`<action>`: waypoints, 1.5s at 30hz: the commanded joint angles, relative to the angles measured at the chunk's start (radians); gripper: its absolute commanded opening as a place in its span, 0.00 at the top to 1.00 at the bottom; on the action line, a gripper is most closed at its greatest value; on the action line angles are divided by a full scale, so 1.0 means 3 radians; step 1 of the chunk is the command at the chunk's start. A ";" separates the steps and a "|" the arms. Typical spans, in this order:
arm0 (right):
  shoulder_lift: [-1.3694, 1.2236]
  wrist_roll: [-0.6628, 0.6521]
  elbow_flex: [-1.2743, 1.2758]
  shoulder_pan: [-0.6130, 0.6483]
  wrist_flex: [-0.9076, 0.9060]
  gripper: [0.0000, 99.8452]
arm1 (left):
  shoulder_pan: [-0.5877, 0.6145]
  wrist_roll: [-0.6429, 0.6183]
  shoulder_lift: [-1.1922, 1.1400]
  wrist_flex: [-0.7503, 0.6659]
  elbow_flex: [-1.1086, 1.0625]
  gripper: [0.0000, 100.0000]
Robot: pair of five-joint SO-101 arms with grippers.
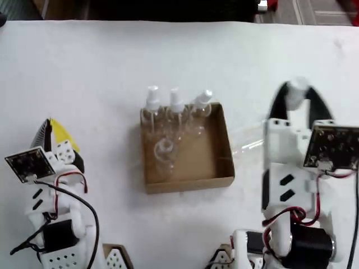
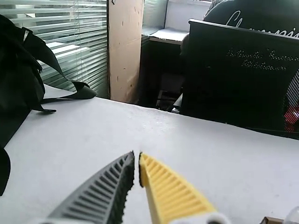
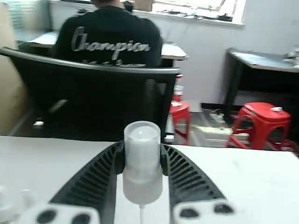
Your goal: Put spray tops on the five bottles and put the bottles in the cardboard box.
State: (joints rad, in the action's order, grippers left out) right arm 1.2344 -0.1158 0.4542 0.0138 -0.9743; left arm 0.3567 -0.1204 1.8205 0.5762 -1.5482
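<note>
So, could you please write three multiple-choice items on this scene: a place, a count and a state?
1. Where do the capped bottles stand? A) in the cardboard box; B) beside the box; C) off the table.
2. How many bottles in the box are capped? A) one; B) three; C) five.
3. The right gripper is: A) open; B) shut on a spray top; C) shut on a bottle.
Key: 1A, along its far wall; 2B, three wear white caps; 3B, it clamps the top.

White arms (image 1: 279,147) carry black servos (image 1: 312,247) and red-black cables (image 1: 307,212); the left gripper (image 2: 137,157) is ridged grey and yellow, the right gripper (image 3: 141,148) black.
</note>
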 commanded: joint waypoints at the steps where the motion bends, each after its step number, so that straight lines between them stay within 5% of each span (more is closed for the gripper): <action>1: 0.0095 0.0128 -0.0363 0.0811 -0.0202 0.98 | -0.0028 0.0036 0.0038 -0.0036 0.0031 0.98; 6: 0.0294 0.0123 -0.0491 0.2089 0.0003 0.98 | -0.0028 0.0036 0.0038 -0.0041 0.0031 0.98; 10: 0.0079 0.0123 -0.0312 0.2447 0.0417 0.98 | -0.0028 0.0036 0.0038 -0.0097 0.0026 0.98; 20: -0.0217 0.0118 0.0609 0.2509 0.1307 0.98 | -0.0028 0.0036 0.0038 -0.0092 0.0026 0.98; 27: 0.0074 -0.0276 0.1314 0.2504 0.1660 0.98 | -0.0028 0.0036 0.0038 -0.0102 0.0026 0.98; 45: 0.0156 -0.0338 0.1713 0.2309 0.2048 0.98 | -0.0028 0.0036 0.0038 -0.0102 0.0026 0.98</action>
State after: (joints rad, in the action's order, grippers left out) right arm 1.2835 -0.2079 0.9759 0.7150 -0.3867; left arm 0.3567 -0.1204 1.8205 0.5731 -1.5482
